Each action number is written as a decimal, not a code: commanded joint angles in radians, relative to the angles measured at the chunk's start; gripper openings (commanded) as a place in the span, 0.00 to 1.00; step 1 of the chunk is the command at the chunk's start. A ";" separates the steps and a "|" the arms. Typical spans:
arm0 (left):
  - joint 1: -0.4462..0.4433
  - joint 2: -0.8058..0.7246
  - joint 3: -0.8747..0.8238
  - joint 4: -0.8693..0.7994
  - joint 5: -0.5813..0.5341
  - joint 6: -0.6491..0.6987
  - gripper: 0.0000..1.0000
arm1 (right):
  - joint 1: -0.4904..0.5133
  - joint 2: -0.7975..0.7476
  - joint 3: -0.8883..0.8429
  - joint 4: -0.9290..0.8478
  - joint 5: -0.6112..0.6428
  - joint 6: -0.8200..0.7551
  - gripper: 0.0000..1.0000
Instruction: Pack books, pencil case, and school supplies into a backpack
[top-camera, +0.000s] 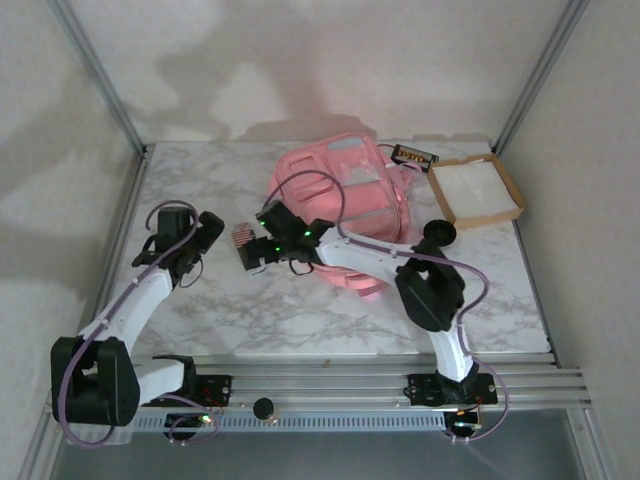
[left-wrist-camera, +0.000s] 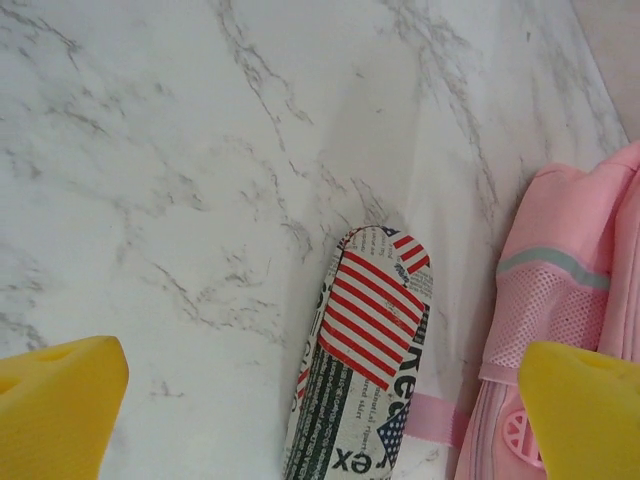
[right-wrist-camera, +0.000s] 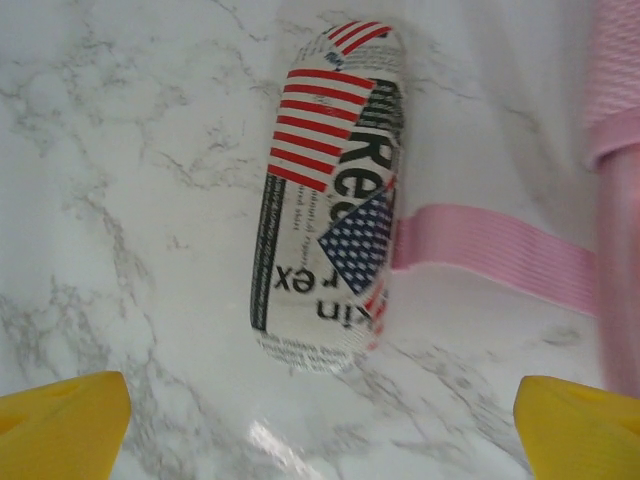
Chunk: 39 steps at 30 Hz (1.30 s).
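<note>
Right end effector (right-wrist-camera: 320, 425) hangs wide open over the flag-printed pencil case (right-wrist-camera: 330, 190), which lies flat on the worktop (right-wrist-camera: 120, 200) just left of the backpack (top-camera: 350, 200), long axis crossing the finger line, the open left end effector (top-camera: 195, 243) slightly farther off.

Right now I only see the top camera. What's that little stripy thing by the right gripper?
Observer: A pencil case printed with flag stripes, stars and newspaper letters, lying flat on the marble table.
Operator: Is the gripper holding it?
Observer: No. The right gripper is open, its yellow fingers spread wide and clear of the case.
</note>
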<state>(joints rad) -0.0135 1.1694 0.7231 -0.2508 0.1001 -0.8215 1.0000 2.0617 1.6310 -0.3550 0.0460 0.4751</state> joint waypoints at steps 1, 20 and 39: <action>0.009 -0.058 0.011 -0.099 -0.037 0.046 1.00 | 0.036 0.091 0.093 -0.014 0.136 0.043 0.99; 0.038 -0.153 -0.004 -0.152 -0.083 0.069 1.00 | 0.099 0.414 0.450 -0.196 0.329 -0.025 0.75; 0.046 -0.182 0.015 -0.167 -0.044 0.077 1.00 | 0.105 0.391 0.458 -0.192 0.271 -0.049 0.59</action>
<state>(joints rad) 0.0235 1.0134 0.7235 -0.3935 0.0448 -0.7616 1.0893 2.4916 2.0850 -0.5213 0.3473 0.4297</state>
